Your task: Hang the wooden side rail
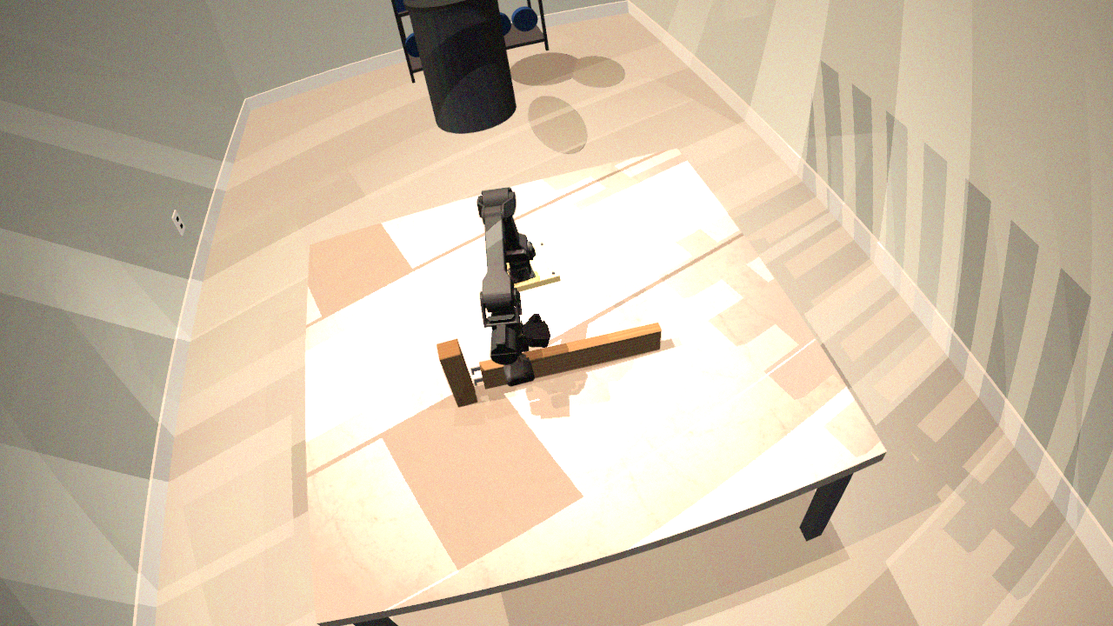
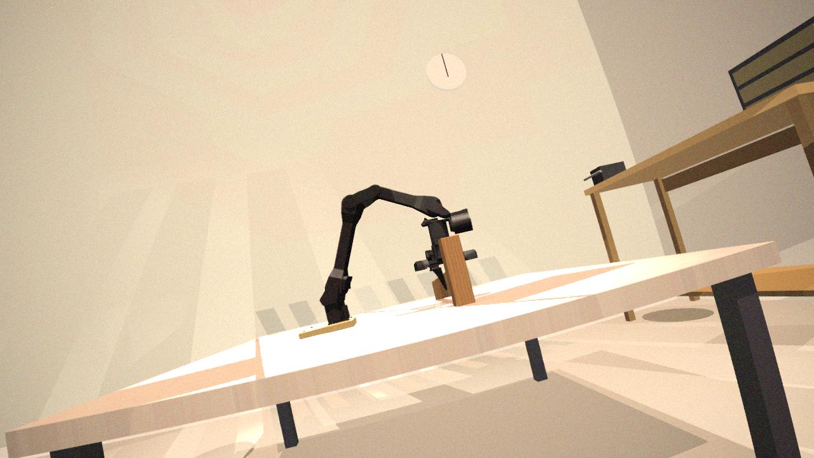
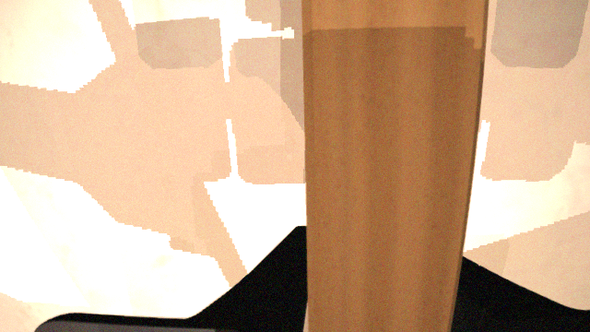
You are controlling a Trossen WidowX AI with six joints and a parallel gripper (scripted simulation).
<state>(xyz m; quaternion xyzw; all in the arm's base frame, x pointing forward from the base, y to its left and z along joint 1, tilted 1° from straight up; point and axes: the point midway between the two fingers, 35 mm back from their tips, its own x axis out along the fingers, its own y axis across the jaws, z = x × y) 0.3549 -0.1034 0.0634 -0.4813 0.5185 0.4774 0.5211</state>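
Note:
The wooden rail (image 1: 599, 349) (image 3: 387, 138) lies lengthwise to the right of the upright headboard post (image 1: 457, 375) (image 2: 458, 273). Its far right end appears to be on or very near the table. The steel hooks (image 1: 477, 376) on its left end point at the post, with what looks like a narrow gap between them. My gripper (image 1: 515, 372) (image 3: 349, 237) is shut on the rail near its hooked end, one dark finger on each side. In the exterior view, the post partly hides the gripper and rail. The slot and pins are hidden, and I cannot tell how high the hooked end is.
The arm's yellow base plate (image 1: 539, 283) (image 2: 328, 328) is on the white table (image 1: 700, 467) (image 2: 369, 373), behind the rail. The post stands close to the left of the gripper. Sharp patches of light and shadow cross the table.

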